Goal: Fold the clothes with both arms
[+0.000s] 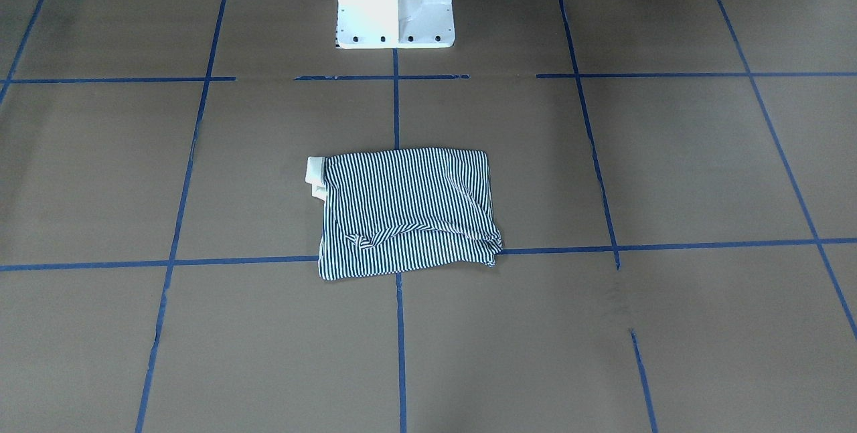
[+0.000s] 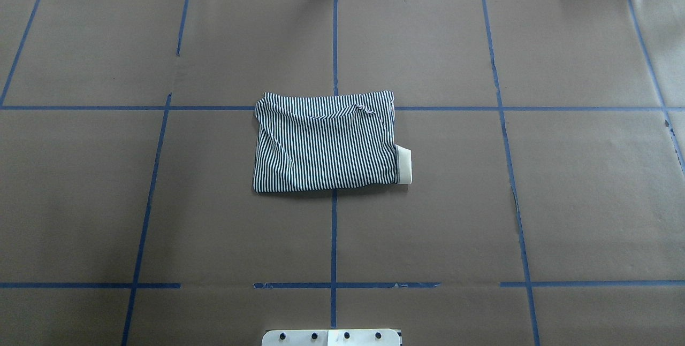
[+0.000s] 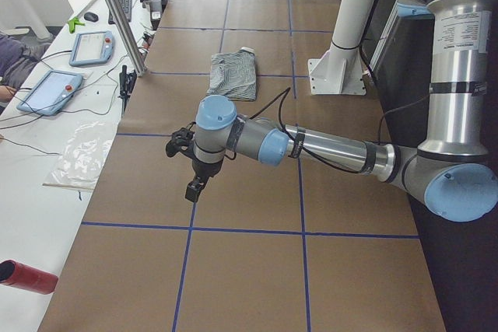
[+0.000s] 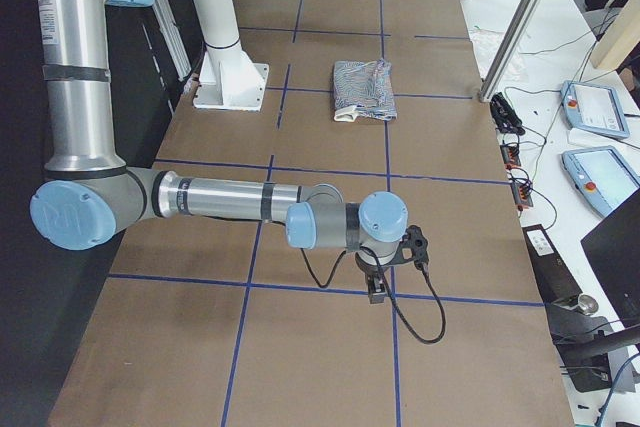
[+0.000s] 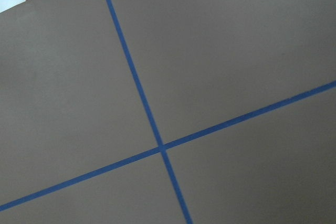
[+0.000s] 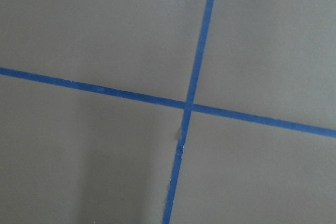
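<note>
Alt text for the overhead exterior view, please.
A navy-and-white striped polo shirt lies folded into a rectangle at the centre of a brown table gridded with blue tape. Its cream collar pokes out on the right; a white base plate shows at the bottom edge.

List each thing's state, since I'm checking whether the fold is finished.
striped polo shirt: folded into a rectangle, lying flat
cream collar: poking out one side
left end effector: away from shirt, opening unclear
right end effector: away from shirt, opening unclear
</note>
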Controlling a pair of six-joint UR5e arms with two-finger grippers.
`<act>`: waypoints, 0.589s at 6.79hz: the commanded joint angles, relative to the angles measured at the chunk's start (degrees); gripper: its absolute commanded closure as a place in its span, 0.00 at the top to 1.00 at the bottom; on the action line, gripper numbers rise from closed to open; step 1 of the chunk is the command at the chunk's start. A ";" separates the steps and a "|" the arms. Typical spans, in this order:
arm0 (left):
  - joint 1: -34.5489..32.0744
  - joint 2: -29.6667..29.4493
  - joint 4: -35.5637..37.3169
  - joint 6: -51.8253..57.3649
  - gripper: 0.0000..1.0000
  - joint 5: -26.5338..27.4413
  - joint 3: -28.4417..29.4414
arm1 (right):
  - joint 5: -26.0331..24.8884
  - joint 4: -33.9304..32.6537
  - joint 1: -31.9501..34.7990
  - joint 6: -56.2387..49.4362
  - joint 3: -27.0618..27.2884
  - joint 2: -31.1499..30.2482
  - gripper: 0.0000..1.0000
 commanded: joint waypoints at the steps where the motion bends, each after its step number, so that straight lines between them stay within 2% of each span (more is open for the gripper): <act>1: -0.59 2.38 -2.18 -0.03 1.00 0.02 4.18 | -1.45 0.16 0.12 -0.12 1.53 -1.79 1.00; 2: -0.50 1.70 -2.36 -0.03 1.00 -0.32 8.28 | -1.63 0.16 0.03 -0.03 1.96 -1.87 1.00; 4: -0.50 1.69 0.17 -0.12 1.00 -0.59 8.68 | -1.72 0.07 -0.23 0.40 1.88 -1.53 1.00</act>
